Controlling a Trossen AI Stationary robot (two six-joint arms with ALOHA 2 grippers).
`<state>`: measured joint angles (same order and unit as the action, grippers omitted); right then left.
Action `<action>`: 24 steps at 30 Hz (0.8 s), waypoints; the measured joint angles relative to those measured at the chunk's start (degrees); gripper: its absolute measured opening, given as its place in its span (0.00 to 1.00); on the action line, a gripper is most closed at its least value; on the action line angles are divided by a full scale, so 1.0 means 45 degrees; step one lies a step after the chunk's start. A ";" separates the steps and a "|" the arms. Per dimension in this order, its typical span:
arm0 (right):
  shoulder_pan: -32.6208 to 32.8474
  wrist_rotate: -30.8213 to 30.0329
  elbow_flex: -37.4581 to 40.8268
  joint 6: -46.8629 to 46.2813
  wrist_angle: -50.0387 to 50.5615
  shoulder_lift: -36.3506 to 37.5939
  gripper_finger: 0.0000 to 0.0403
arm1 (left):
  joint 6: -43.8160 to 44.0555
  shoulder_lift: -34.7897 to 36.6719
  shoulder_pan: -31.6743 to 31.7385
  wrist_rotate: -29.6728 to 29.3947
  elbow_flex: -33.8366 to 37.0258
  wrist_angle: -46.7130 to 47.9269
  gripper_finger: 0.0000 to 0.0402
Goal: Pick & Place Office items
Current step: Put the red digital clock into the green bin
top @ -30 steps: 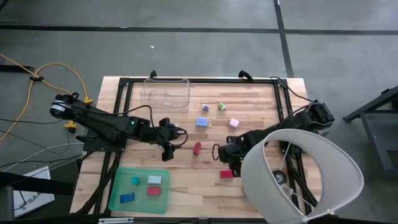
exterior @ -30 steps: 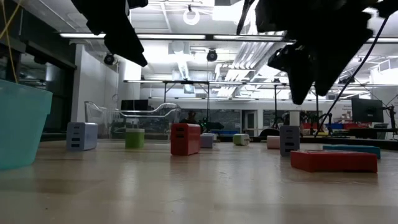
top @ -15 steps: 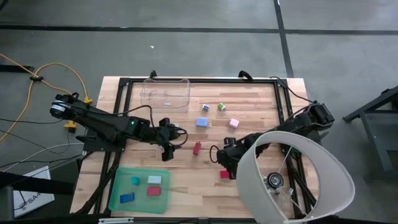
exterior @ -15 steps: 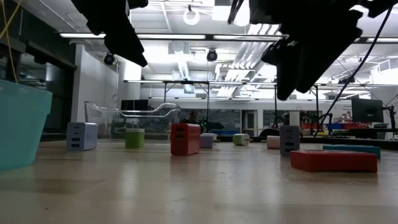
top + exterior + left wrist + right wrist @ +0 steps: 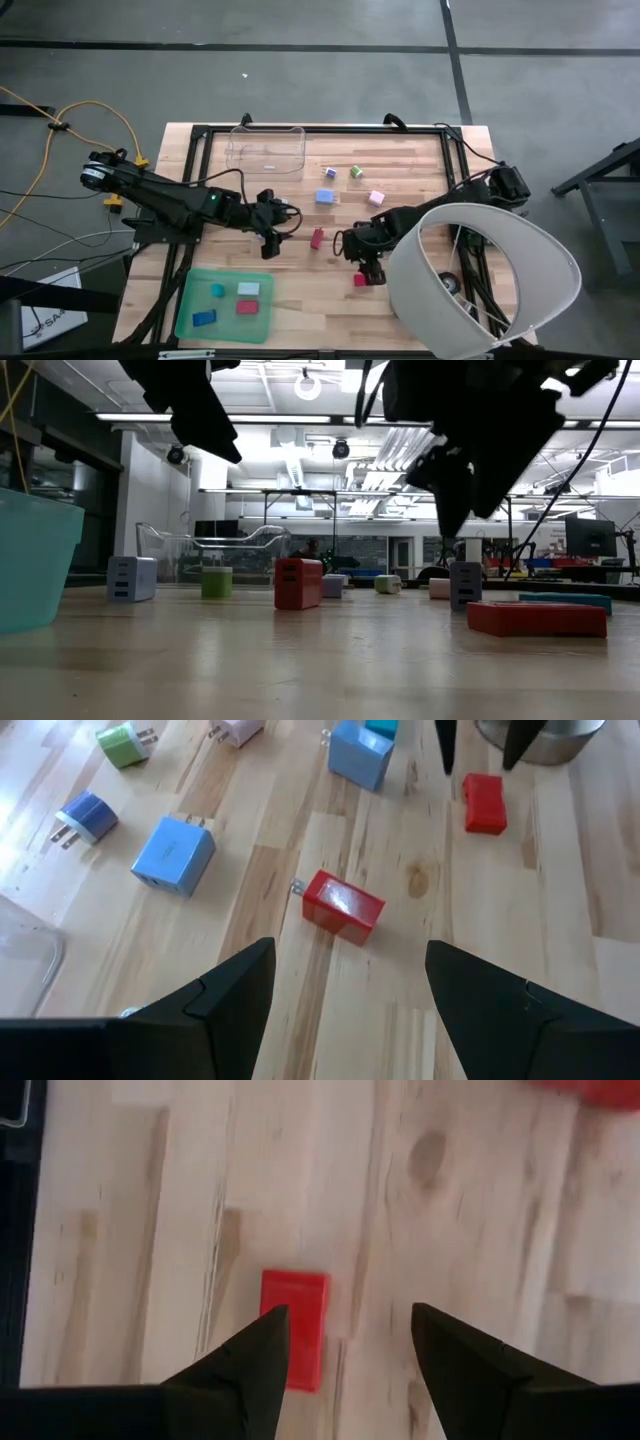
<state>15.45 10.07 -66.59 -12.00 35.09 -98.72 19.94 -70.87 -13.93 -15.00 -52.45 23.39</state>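
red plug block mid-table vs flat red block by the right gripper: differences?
The red plug block is chunky with metal prongs showing; the flat red block is low and shows no prongs in any view. The first lies in the open; the second lies just by the right gripper. Both are red and rest on the wooden table.

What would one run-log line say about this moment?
left gripper: open, left of red plug block | right gripper: open, above flat red block | green tray: four pieces

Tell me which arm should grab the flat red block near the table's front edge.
Right, probably. The right gripper hovers open almost over the flat red block; the left gripper, also open, sits nearer the upright red charger.
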 joint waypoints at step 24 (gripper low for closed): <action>0.0732 -0.0337 0.1497 -0.2052 -0.1758 -0.0039 0.49 | 0.0000 0.0000 0.0000 -0.0005 0.0000 -0.0076 0.63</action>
<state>18.74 8.56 -59.86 -21.23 27.18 -98.89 19.94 -70.87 -13.93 -15.03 -52.45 23.05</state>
